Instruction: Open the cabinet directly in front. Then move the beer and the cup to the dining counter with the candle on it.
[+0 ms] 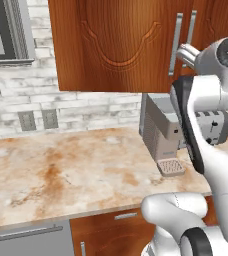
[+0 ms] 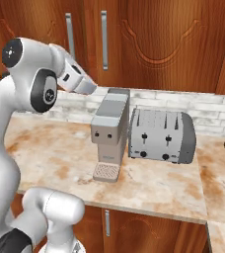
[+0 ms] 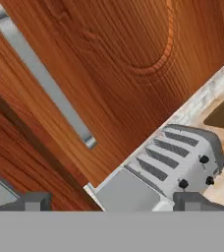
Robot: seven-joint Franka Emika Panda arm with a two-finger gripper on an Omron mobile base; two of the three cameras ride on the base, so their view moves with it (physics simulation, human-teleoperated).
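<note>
The pincer is standing with its two dark fingertips wide apart and nothing between them, facing the cabinet from close by, level with the lower ends of the handles. In the hand view the nearer handle is running as a long silver bar diagonally across the reddish-brown door; in the base views both handles are hanging vertically, side by side, flanking the gap between the two doors. The left door is standing partly open, swung out at its handle side, and the right one is lying shut, each showing a carved arched panel and wood grain running vertically. The arm's hand is reaching in front of the handles from below. Beneath the cabinet's lower edge a white brick wall is showing, and under it a marble surface with rusty veining. A grey coffee machine and a toaster are standing just beside each other directly below the handles, leaving open room to the left on the surface.
</note>
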